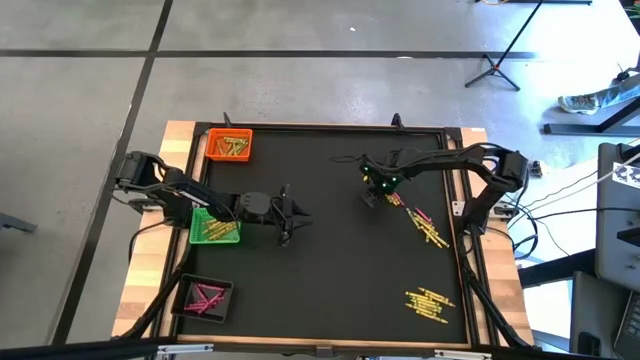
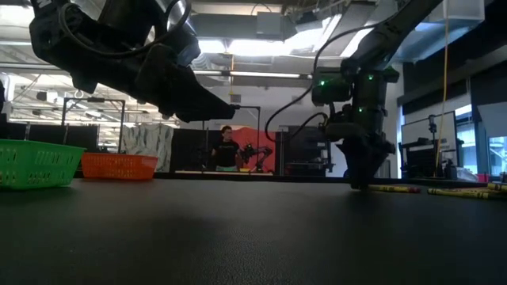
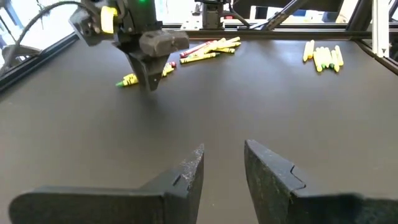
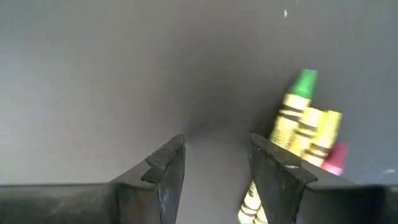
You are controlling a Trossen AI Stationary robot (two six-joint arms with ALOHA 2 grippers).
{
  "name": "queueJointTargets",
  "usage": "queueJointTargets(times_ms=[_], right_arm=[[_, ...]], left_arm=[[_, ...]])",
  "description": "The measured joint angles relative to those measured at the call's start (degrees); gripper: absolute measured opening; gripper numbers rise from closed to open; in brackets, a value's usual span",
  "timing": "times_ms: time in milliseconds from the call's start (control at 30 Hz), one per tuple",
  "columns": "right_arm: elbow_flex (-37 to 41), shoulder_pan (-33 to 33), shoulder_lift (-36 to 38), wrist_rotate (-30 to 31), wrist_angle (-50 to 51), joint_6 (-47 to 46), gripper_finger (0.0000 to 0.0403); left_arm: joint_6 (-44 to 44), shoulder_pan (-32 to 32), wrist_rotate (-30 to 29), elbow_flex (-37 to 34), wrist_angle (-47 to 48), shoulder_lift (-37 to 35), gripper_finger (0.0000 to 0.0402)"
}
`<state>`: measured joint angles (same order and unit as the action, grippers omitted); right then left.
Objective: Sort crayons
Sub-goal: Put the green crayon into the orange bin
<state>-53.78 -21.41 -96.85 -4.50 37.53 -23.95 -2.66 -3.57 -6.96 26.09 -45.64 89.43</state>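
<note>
Crayons lie on the black mat in two groups. One is a strip of yellow and pink sticks (image 1: pixel 422 224) at the right. The other is a yellow cluster (image 1: pixel 430 302) near the front right. My right gripper (image 1: pixel 372 196) points down at the mat beside the strip's far end. It is open, with bare mat between its fingers (image 4: pixel 214 163). A green-tipped crayon (image 4: pixel 300 99) and yellow ones (image 4: pixel 314 134) lie just outside one finger. My left gripper (image 1: pixel 291 216) is open and empty (image 3: pixel 224 168), above the mat near the green tray.
Three trays stand along the left edge. The orange tray (image 1: pixel 228 146) is at the far left and the green tray (image 1: pixel 214 228) is in the middle. The black tray (image 1: pixel 205 297), holding pink crayons, is at the near left. Bare mat (image 1: pixel 330 280) lies between the arms. A person (image 2: pixel 226 149) stands far behind the table.
</note>
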Motion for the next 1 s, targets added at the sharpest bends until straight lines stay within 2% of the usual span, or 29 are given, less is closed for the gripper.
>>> queueJointTargets(times_ms=[233,400,667,1000], right_arm=[[0.0,0.0,-0.5,0.0,-0.1,0.4,0.0172],[-2.1,0.0,-0.5,0.0,3.9,1.5,0.0172],[-4.4,0.0,-0.4,7.5,11.7,1.8,0.0172],[-2.2,-1.3,-0.4,9.5,11.5,1.7,0.0172]], left_arm=[[0.0,0.0,0.0,0.0,0.0,0.0,0.0099],[0.0,0.0,0.0,0.0,0.0,0.0,0.0099],[0.0,0.0,0.1,0.0,0.1,0.0,0.0099],[-0.1,0.0,0.2,0.0,0.1,0.0,0.0099]])
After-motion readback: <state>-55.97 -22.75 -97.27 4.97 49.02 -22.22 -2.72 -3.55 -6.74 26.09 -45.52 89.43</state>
